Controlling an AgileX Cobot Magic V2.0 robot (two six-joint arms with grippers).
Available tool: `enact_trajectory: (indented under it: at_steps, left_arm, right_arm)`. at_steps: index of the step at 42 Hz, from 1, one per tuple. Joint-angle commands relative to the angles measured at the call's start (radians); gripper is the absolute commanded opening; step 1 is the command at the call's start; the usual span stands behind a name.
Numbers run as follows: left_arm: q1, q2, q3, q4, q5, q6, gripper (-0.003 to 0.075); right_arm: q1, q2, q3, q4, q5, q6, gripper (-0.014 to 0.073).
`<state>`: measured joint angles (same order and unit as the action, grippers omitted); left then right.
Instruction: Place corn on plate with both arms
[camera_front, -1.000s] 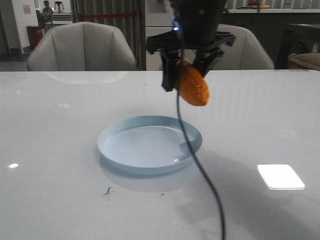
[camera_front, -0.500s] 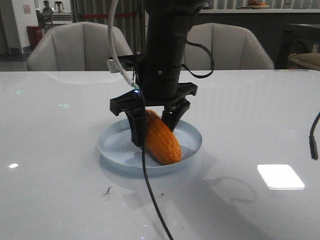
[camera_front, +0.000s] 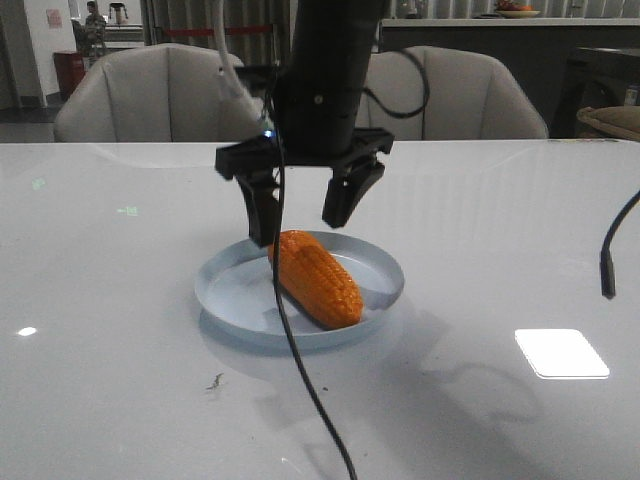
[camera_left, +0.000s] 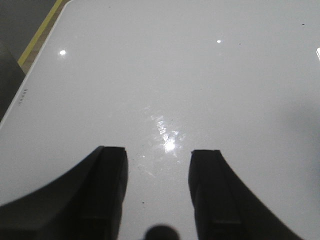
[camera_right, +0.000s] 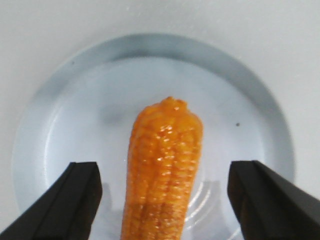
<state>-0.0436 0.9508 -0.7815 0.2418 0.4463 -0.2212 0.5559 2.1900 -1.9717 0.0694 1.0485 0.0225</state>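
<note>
One orange, bumpy toy corn cob (camera_front: 315, 278) is seen lying on the round pale blue plastic plate (camera_front: 232, 290), with the right gripper (camera_front: 305, 212) held above it, jaws wide, and the left gripper (camera_left: 157, 192) spread over bare white bench (camera_left: 165, 75).

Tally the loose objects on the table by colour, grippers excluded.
Orange: 1, the corn, lying in the plate.
Pale blue: 1, the plate.
Total: 2.
</note>
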Motion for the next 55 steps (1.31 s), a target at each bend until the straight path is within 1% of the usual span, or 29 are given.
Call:
enact_trajectory:
  at_steps: [1, 10, 14, 18, 28, 32, 36, 43, 52, 55]
  left_arm:
    - [0.001, -0.015, -0.026, 0.002, -0.070, -0.010, 0.0365]
    - [0.001, -0.015, -0.026, 0.002, -0.070, -0.010, 0.0365]
    - [0.001, -0.015, -0.026, 0.002, -0.070, -0.010, 0.0365]
    - [0.001, -0.015, -0.026, 0.002, -0.068, -0.010, 0.0365]
    - [0.001, -0.015, -0.026, 0.002, -0.066, -0.010, 0.0365]
    - [0.001, -0.015, -0.026, 0.002, -0.059, -0.010, 0.0365]
    - [0.001, -0.015, -0.026, 0.004, -0.054, -0.010, 0.0365]
    - [0.001, -0.015, -0.026, 0.004, -0.050, -0.010, 0.0365]
    - [0.001, -0.015, -0.026, 0.002, -0.050, -0.010, 0.0363]
    - [0.001, -0.015, -0.026, 0.002, -0.050, -0.010, 0.0337]
  right_arm:
    - [-0.052, -0.159, -0.056, -0.001, -0.010, 0.018, 0.0623]
    - [-0.185, -0.388, -0.046, -0.003, -0.022, 0.016, 0.0623]
    - [-0.254, -0.503, 0.025, -0.004, -0.045, 0.016, 0.0623]
    - [-0.326, -0.632, 0.179, -0.004, -0.113, 0.016, 0.0623]
    - [-0.525, -0.982, 0.691, -0.010, -0.336, 0.016, 0.0623]
    - [-0.585, -1.079, 0.839, -0.010, -0.368, 0.016, 0.0623]
    - [-0.612, -1.155, 0.964, -0.011, -0.369, 0.011, 0.0623]
    - [-0.613, -1.231, 1.095, -0.006, -0.370, 0.006, 0.0623]
    - [-0.613, -1.245, 1.113, -0.006, -0.340, 0.006, 0.0623]
    - [-0.613, -1.245, 1.113, -0.006, -0.335, 0.006, 0.0623]
